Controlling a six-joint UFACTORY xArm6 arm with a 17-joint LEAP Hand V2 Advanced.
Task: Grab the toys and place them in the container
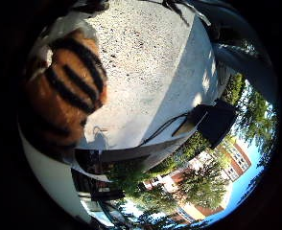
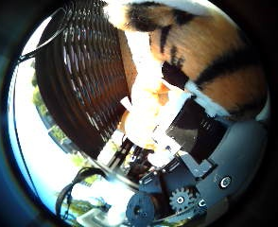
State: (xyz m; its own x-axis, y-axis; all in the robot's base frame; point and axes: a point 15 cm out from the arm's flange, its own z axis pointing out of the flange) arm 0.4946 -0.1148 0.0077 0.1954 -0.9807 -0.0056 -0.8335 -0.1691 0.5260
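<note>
1. Clearly, you see in the little finger side view something the other view does not give you: the pale, speckled ground [image 1: 146,57], like concrete, in full sun with a long shadow across one part.
2. You see the toy, a plush tiger [image 1: 66,91] with orange fur and black stripes, in both views. It fills much of each view, so it is close to the palm.
3. Only the thumb side view shows you the container, a black mesh basket [image 2: 87,80]. Its wire rim and its curved wall are just beside the tiger. You cannot tell from these pictures if the toy is already over the opening or only next to the wall.
4. The thumb side view also shows you the hand [image 2: 195,137]: white and black finger parts lie against the white and orange fur of the tiger, and the grey body with its gears is behind them. The fingers seem curled on the toy and pinch it against the palm.
5. The place is outdoors. You see green trees [image 1: 203,182], a brick building [image 1: 237,158] and blue sky beyond the ground.
6. A dark box-like object [image 1: 217,120] stands at the edge of the ground, well apart from the tiger.
</note>
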